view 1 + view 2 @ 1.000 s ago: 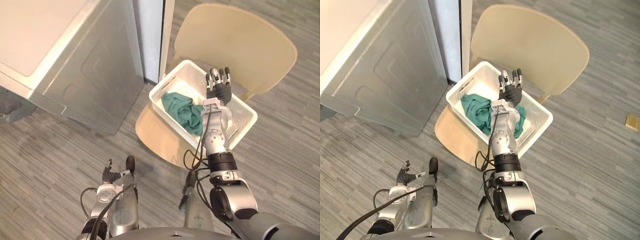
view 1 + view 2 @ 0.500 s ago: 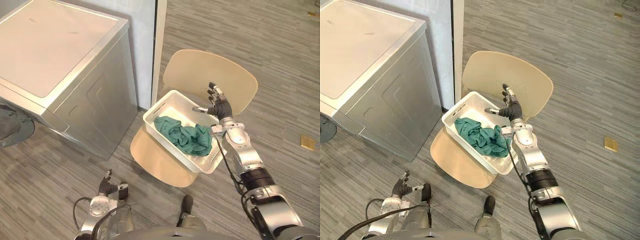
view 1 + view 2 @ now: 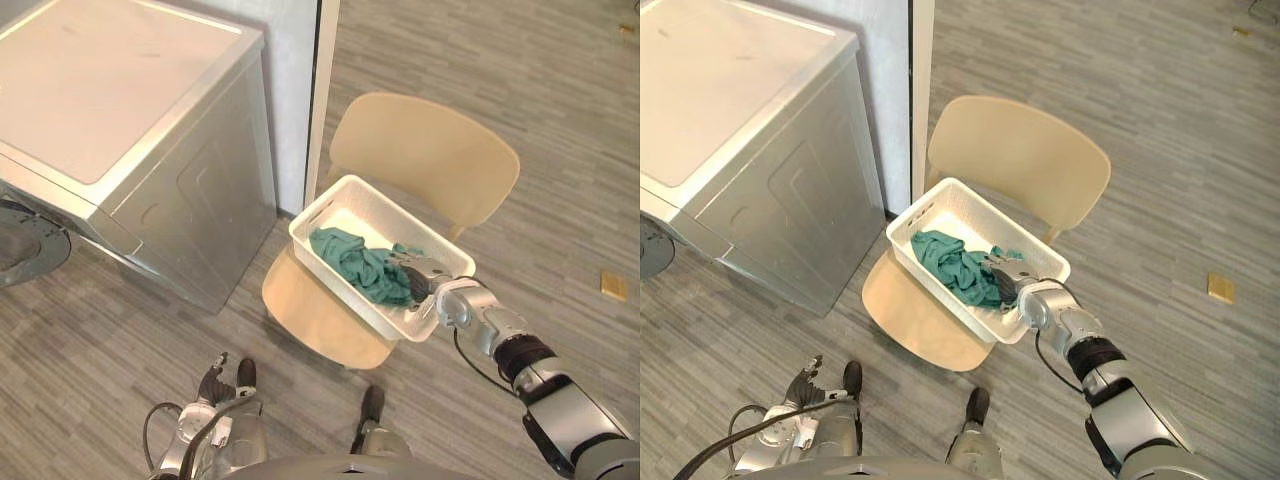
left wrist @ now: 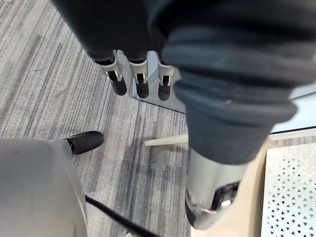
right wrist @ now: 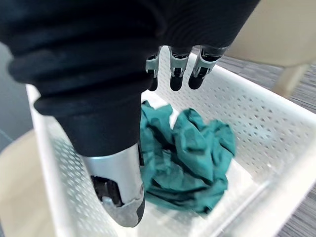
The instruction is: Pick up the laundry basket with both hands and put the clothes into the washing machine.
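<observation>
Basket [image 3: 395, 218] of green clothes [image 3: 355, 262] on chair [image 3: 425, 155], washing machine [image 3: 110, 90] beside, right hand [image 3: 418, 274] straight-fingered over clothes, holding nothing

No legible txt, labels, nos. or signs on silver-grey metal washing machine [image 3: 100, 90], white perforated plastic laundry basket [image 3: 365, 205] or beige moulded chair [image 3: 430, 150].

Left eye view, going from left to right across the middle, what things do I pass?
washing machine → green clothes → right hand → small tan piece on the floor
</observation>
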Controlling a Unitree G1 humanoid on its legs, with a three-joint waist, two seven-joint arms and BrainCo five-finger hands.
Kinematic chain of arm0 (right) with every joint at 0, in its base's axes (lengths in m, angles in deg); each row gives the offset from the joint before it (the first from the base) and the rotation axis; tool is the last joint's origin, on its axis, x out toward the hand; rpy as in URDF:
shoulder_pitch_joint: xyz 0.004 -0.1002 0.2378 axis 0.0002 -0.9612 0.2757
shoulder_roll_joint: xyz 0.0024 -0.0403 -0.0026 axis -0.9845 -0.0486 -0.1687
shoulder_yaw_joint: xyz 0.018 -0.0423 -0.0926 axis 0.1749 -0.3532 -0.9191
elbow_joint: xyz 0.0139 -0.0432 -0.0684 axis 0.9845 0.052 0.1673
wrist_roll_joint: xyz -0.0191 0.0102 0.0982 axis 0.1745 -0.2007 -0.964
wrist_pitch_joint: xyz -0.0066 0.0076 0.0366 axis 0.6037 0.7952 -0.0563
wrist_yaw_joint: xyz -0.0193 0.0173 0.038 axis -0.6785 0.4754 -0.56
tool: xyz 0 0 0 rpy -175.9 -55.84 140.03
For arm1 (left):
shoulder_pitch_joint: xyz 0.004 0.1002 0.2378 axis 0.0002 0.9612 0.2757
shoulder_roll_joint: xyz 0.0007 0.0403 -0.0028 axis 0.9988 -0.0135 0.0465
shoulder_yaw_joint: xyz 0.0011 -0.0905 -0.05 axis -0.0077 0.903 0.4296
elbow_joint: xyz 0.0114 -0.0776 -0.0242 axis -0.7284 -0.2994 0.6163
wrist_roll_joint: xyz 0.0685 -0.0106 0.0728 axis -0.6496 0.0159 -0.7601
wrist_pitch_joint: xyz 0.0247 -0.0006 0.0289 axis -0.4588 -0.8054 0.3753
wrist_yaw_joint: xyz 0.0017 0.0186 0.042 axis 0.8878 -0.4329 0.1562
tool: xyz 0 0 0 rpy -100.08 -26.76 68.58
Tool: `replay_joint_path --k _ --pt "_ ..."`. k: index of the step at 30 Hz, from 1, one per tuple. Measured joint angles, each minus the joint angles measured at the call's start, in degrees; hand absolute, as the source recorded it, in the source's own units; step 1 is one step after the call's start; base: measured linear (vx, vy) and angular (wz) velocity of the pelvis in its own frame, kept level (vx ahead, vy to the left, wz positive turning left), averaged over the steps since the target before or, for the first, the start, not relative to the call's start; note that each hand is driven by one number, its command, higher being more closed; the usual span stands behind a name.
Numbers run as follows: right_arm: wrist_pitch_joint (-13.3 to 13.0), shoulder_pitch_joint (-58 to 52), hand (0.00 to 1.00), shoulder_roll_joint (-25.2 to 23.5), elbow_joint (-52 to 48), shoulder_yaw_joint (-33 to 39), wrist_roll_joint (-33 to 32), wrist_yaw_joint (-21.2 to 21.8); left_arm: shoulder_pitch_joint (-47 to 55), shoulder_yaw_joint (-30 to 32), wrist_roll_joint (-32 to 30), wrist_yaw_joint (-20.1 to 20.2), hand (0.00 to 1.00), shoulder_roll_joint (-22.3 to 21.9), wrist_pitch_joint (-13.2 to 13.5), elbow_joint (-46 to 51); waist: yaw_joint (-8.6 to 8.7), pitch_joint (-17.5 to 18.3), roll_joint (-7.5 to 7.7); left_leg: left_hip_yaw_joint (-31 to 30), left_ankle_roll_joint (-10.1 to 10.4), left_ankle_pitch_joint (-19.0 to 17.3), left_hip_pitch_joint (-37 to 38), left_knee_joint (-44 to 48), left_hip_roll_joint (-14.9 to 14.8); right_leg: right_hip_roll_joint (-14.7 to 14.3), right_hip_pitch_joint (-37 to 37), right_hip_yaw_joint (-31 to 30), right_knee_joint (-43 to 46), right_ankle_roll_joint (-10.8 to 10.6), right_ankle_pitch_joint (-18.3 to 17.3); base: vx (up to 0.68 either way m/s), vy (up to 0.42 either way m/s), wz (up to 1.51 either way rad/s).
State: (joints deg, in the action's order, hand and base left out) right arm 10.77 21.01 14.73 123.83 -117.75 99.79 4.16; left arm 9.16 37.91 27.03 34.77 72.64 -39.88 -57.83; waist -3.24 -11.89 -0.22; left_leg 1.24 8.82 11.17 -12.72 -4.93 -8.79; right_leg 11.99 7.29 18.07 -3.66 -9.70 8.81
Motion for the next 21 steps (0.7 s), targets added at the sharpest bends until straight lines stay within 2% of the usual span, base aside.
replay_joint_path --k 3,6,9,14,21 --pt "1.7 2.8 0.00 0.6 3.7 0.0 1.4 -0.8 -1.1 -0.1 0.1 0.0 0.00 0.0 0.0 0.3 -0.02 -2.7 -0.97 -0.6 0.0 0.7 -1.6 0.0 0.1 0.0 1.2 0.0 0.1 0.1 0.3 -0.08 -0.003 0.06" --pt "3.1 4.3 0.00 0.5 5.5 0.0 3.0 -1.4 -1.2 -0.2 0.1 -0.1 0.00 0.0 0.1 1.6 -0.46 -3.3 -1.12 -1.0 0.0 1.2 -3.4 0.0 0.1 -0.1 3.0 0.1 0.3 0.5 0.7 -0.03 -0.005 0.03" --pt "3.8 6.4 0.00 0.3 5.9 0.1 3.5 -3.0 -1.4 -0.4 0.5 -0.1 0.00 -0.1 0.1 3.0 -0.70 -5.6 -1.19 -1.0 -0.4 1.7 -3.6 0.0 0.0 -0.1 3.2 0.2 0.4 0.5 1.0 0.00 -0.007 -0.01" --pt "6.0 9.2 0.00 0.1 8.2 2.6 2.3 -5.1 -2.3 -0.7 2.3 -1.5 0.00 -0.3 0.3 3.6 -1.74 -6.4 -1.54 -1.1 -0.4 2.0 -5.4 0.0 0.0 -0.1 5.1 0.3 1.1 0.2 1.2 0.00 -0.024 0.01" --pt "8.3 13.3 0.00 -1.3 8.9 6.7 -1.1 -7.9 -2.9 -0.5 2.9 -2.8 0.00 -0.4 0.3 5.7 -1.94 -8.5 -1.49 -1.3 -0.5 2.3 -7.4 0.0 -0.3 -0.1 7.5 0.3 2.5 0.9 0.7 -0.04 -0.022 0.00"
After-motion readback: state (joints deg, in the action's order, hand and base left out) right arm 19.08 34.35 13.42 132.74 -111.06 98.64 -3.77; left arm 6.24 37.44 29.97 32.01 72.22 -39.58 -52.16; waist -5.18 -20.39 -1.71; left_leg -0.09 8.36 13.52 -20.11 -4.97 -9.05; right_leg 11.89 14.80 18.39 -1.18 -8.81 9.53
